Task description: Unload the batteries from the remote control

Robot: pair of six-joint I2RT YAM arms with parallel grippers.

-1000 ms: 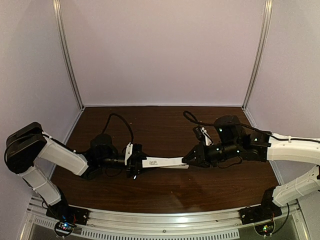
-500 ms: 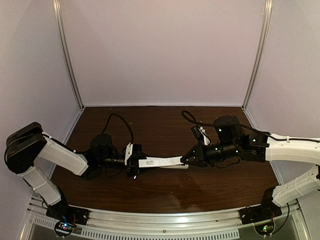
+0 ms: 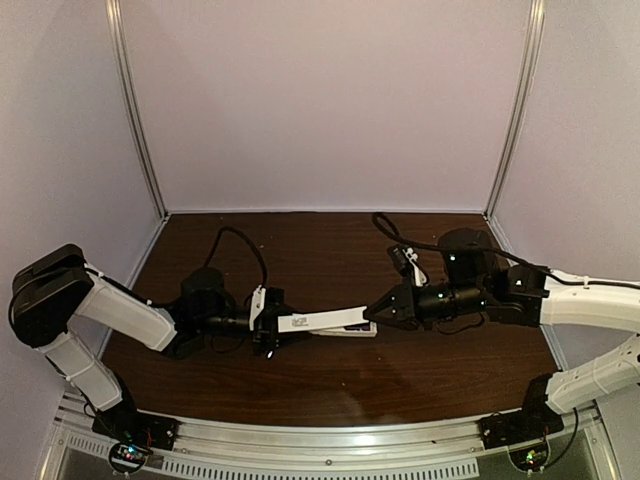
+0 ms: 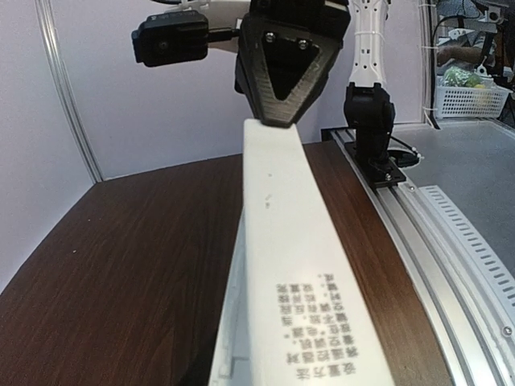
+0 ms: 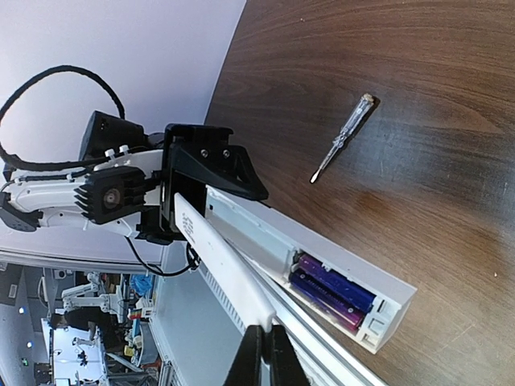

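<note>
The left end effector [image 3: 268, 322] clamps the left end of the remote control [image 5: 322, 251] at the middle of the desk [image 3: 330, 260]. The right end effector [image 5: 264, 342] is closed on the thin battery cover [image 5: 221, 269], which is raised above two purple batteries [image 5: 330, 291].

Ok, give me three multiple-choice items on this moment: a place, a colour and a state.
1. The screwdriver is: A in a gripper; B lying on the table; C leaning on the wall.
2. The batteries are: A green; B yellow; C purple.
3. The remote control has its battery bay: A open, batteries inside; B covered; C open, empty.

Answers: B, it lies alone on the wood; C, purple cells show; A, the cover is lifted clear and cells sit inside.
</note>
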